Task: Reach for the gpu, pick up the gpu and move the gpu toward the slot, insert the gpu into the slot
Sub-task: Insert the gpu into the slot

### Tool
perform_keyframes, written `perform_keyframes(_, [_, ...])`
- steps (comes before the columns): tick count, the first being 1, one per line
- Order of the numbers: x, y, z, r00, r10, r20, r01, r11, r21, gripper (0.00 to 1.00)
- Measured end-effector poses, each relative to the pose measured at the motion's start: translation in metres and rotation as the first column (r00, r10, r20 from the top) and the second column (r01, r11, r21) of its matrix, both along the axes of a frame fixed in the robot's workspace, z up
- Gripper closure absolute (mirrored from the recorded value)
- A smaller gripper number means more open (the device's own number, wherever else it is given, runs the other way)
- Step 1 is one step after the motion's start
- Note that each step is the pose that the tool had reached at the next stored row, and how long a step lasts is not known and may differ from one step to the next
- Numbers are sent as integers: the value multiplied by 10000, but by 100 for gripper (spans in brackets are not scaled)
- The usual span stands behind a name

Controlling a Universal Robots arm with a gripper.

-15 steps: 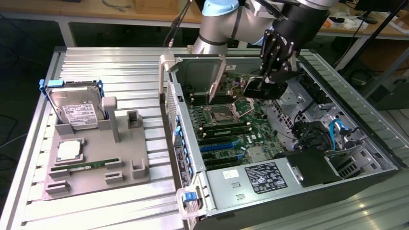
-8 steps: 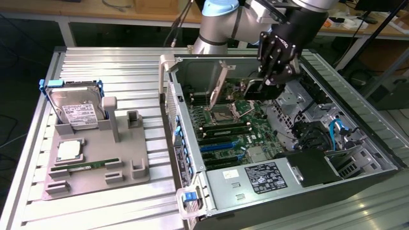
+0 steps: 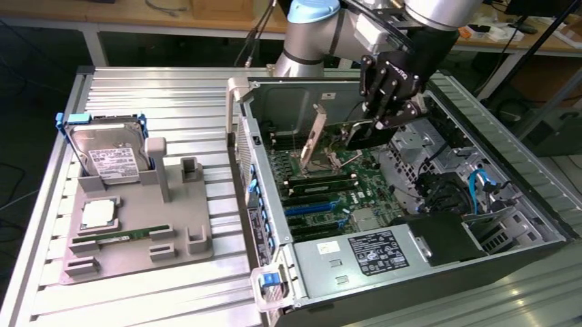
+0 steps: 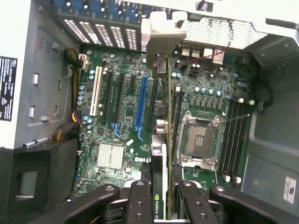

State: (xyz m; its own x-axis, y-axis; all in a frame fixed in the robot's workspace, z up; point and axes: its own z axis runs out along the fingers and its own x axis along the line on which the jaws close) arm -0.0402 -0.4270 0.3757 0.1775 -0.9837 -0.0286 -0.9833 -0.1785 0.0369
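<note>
Closest in the wrist view, hand point(image 4: 161, 205) pinched narrow on the gpu point(image 4: 159, 161), card gripped edge-on between the fingers point(image 4: 140, 200). Hangs inside the open computer case point(image 3: 282, 102) above the motherboard point(image 4: 117, 126), clear of it, silvery bracket end toward the case's perforated rear wall. Beyond on the board, the bright-blue slot point(image 4: 140, 105), just beside the card's line. Farther off on the desk point(image 3: 155, 88), a hard drive point(image 3: 108, 155) standing in a grey holder point(image 3: 136, 242).
</note>
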Motion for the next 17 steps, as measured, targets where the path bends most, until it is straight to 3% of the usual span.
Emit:
perform_keyframes(1, [0, -10, -48, 9998, 174, 0, -174, 9998, 0, 73])
perform_keyframes(5, [0, -14, -131, 10000, 47, 4, -47, 10000, -35, 73])
perform_keyframes(9, [-1, -14, -197, 9987, -519, 5, 519, 9986, -37, 73])
perform_keyframes(13, [-1, -14, -259, 9932, -1165, 4, 1165, 9932, -38, 73])
perform_keyframes(17, [-6, -21, -350, 9902, -1400, 5, 1400, 9901, -38, 73])
